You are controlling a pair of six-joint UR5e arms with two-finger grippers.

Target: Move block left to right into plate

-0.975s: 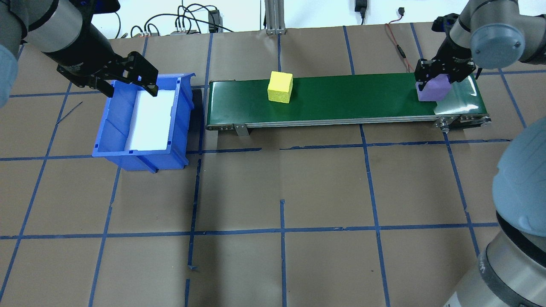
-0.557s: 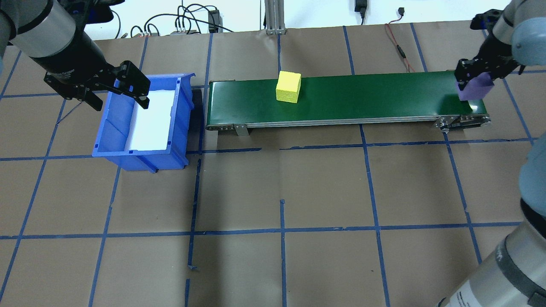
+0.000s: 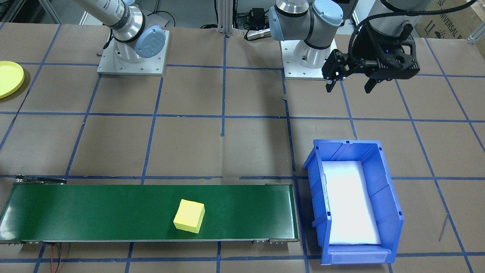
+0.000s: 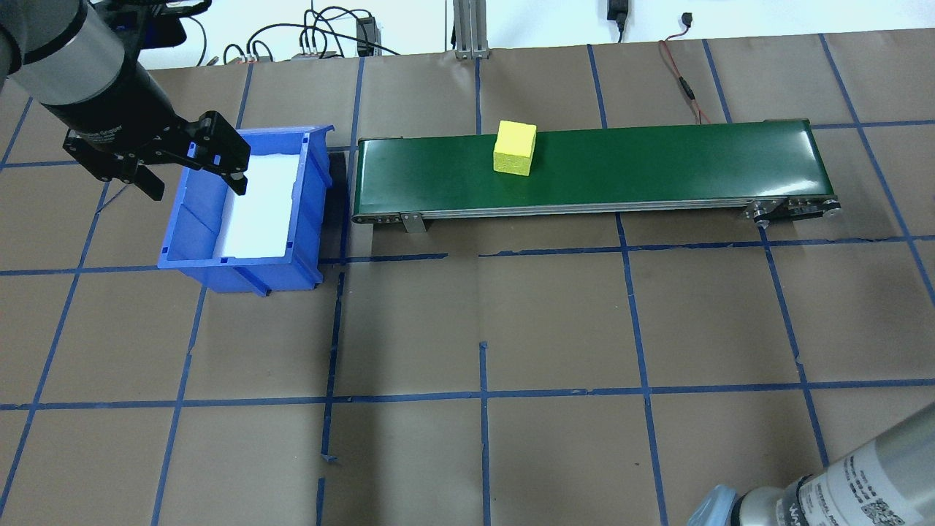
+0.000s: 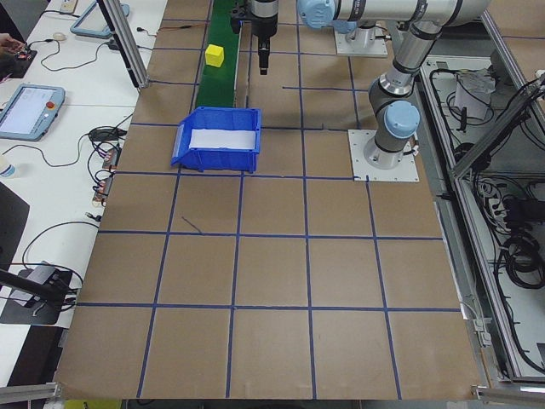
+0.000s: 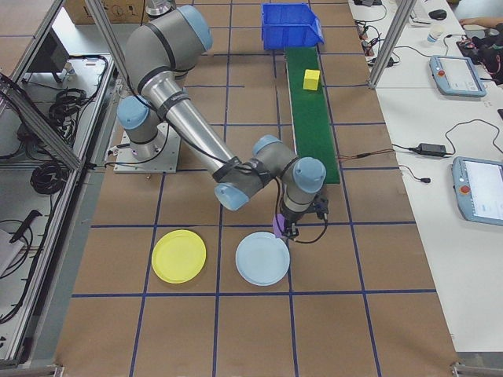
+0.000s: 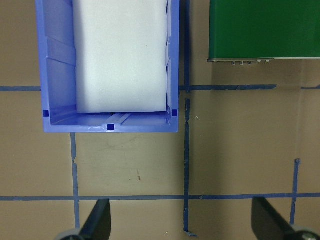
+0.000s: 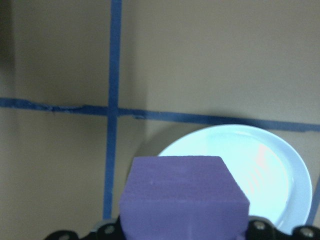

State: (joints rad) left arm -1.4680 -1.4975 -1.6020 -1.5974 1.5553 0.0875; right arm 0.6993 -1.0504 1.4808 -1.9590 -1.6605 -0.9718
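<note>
A purple foam block (image 8: 184, 197) is clamped in the right gripper (image 6: 284, 230), held in the air off the end of the conveyor. In the right wrist view the block fills the lower middle, with a pale blue plate (image 8: 235, 172) on the table just beyond it. In the exterior right view the block (image 6: 278, 224) hangs just beside the far edge of that pale blue plate (image 6: 262, 258). The yellow plate (image 6: 179, 256) lies next to the blue one, on the side nearer the robot base, apart from the block.

A yellow block (image 4: 515, 147) sits on the green conveyor belt (image 4: 657, 164), near its middle.

The left gripper (image 4: 191, 164) hangs high above the table on the robot's side of the blue bin (image 4: 191, 230), fingers (image 3: 330, 74) spread wide and holding nothing. The bin has a white lining (image 7: 120, 55).

Printed text shows on the arm segments and on a cardboard box at the front-facing view's top right corner, too small or cut off to read.
</note>
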